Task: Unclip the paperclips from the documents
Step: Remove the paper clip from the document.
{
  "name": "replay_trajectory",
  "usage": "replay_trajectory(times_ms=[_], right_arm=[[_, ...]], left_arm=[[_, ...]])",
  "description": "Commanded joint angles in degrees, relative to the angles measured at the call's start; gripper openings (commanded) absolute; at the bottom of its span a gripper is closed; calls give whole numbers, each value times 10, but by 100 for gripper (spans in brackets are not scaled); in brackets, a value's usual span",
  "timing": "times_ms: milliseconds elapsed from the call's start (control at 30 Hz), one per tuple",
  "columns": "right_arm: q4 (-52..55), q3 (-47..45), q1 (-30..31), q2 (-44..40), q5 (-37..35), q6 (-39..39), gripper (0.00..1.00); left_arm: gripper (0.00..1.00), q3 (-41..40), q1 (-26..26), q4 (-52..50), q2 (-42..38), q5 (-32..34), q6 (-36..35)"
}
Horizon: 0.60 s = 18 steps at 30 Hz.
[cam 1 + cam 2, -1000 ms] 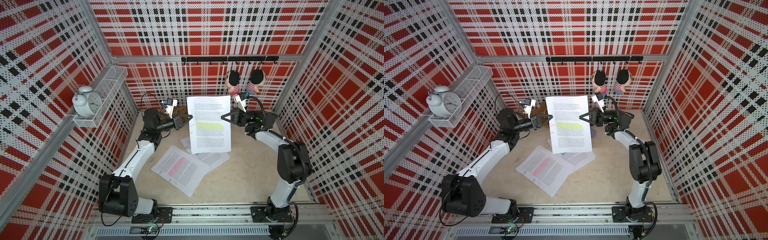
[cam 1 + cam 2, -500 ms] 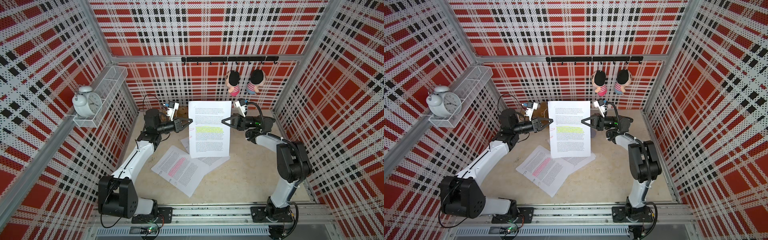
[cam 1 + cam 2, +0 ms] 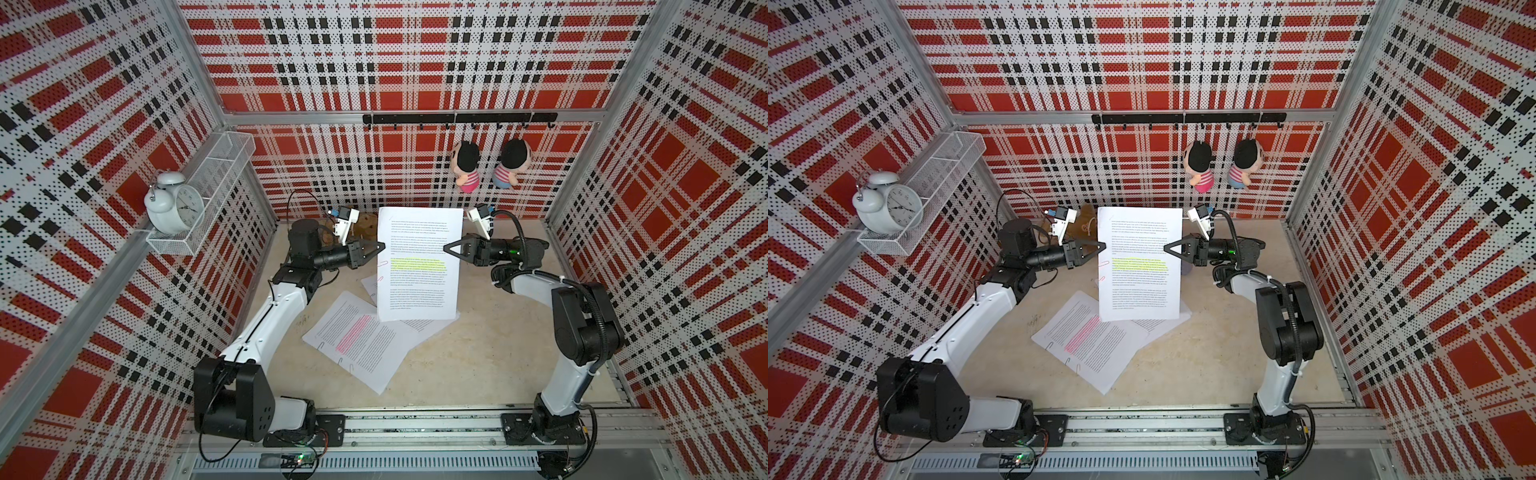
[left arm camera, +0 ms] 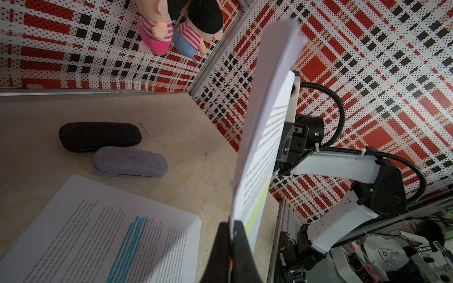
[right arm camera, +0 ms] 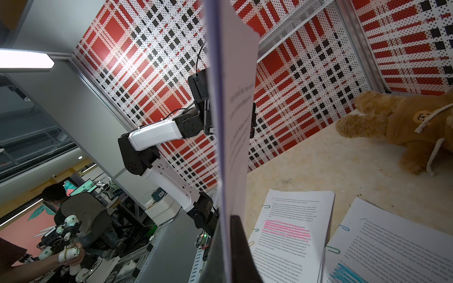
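The yellow-banded document hangs in the air over the table, held by both arms. My left gripper is shut on its left edge and my right gripper is shut on its right edge. Pink paperclips sit on the left edge just below the left gripper. The pink-banded document lies flat in front, with paperclips along one side. The blue-banded document lies under the held one, with bluish and greenish paperclips on its edge. In the wrist views the left gripper and the right gripper both pinch the sheets.
Two dark glasses cases lie at the back of the table, right of centre. A brown plush toy lies at the back left behind the left gripper. Two dolls hang on the back wall. An alarm clock stands on the left wall shelf.
Both grippers, still shut on the yellow-banded document, have carried it a little toward the front of the table. The sheets lying on the table have not moved.
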State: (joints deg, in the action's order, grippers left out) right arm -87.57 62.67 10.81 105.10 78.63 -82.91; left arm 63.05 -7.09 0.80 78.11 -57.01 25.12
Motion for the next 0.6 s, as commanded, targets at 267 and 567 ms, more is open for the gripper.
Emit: replay_trajectory(times_ms=[267, 567], right_arm=[[86, -37, -92, -59, -23, 125, 0], [190, -57, -92, -84, -40, 210, 0]], left_arm=[[0, -15, 93, 17, -48, 148, 8], [0, -34, 93, 23, -63, 159, 15]])
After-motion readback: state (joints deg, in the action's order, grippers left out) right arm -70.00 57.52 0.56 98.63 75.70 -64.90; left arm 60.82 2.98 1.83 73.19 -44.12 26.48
